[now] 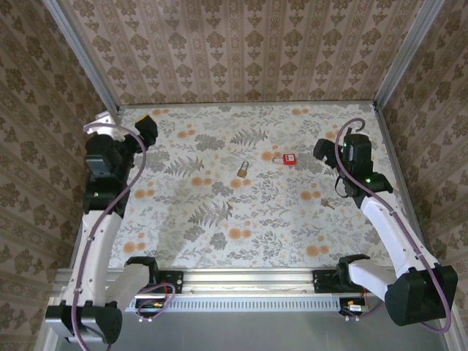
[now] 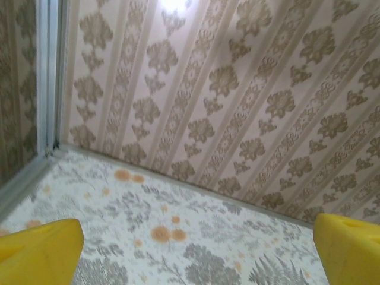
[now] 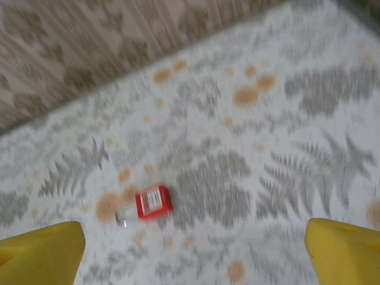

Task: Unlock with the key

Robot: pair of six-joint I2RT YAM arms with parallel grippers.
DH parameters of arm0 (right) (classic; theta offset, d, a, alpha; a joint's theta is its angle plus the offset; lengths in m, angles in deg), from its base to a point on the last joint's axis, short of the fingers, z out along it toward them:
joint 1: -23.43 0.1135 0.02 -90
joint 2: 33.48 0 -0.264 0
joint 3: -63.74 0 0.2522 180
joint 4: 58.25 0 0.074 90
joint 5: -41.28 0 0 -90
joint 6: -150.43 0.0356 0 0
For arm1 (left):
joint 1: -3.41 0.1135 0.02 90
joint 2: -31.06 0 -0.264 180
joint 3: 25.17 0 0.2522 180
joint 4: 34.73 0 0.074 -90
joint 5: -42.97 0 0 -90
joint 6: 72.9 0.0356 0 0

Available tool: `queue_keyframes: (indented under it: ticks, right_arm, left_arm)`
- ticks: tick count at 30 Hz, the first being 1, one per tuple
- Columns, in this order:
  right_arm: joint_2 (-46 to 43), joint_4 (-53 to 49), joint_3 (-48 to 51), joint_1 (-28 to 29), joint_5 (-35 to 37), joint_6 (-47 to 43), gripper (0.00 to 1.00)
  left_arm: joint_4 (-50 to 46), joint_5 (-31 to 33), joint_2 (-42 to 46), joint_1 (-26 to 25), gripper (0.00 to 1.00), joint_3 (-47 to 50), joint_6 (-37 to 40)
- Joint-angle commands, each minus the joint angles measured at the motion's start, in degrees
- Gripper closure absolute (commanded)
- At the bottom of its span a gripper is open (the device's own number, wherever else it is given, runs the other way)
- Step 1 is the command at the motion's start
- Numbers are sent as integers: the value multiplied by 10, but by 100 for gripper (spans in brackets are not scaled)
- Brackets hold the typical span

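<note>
From right wrist, red padlock, overhead, padlock (image 1: pixel 241 170)

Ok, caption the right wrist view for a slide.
Right fingers spread wide, the red padlock lying ahead on the floral table.

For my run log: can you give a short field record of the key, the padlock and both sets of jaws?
key: flat on the table, right of the padlock, apart from it
padlock: lying mid-table, nothing touching it
left jaws: open, empty, near the far-left corner
right jaws: open, empty, red padlock ahead of them
</note>
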Motion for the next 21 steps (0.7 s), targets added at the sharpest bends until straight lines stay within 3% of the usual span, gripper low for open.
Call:
queue_keyframes:
  ticks: [1,6,9,14,21]
  right_arm:
    - [-5,-104,-18,2,-12,58,10]
    - [49,-197,-74,2,-8,61,29]
    - [69,-219,-92,6,-24,49,38]
    - [78,-236,-89,8,-26,38,46]
    - [114,-262,-91,8,-35,12,65]
  left_arm:
    - [-68,-72,-56,4,0,-45,-50]
    - [-124,-153,-165,-13,4,-133,-43]
    - [-142,-143,-211,-47,6,-166,-30]
    - [-163,-161,-278,-96,8,-221,-19]
    - [-158,-217,-333,-152,17,-204,-29]
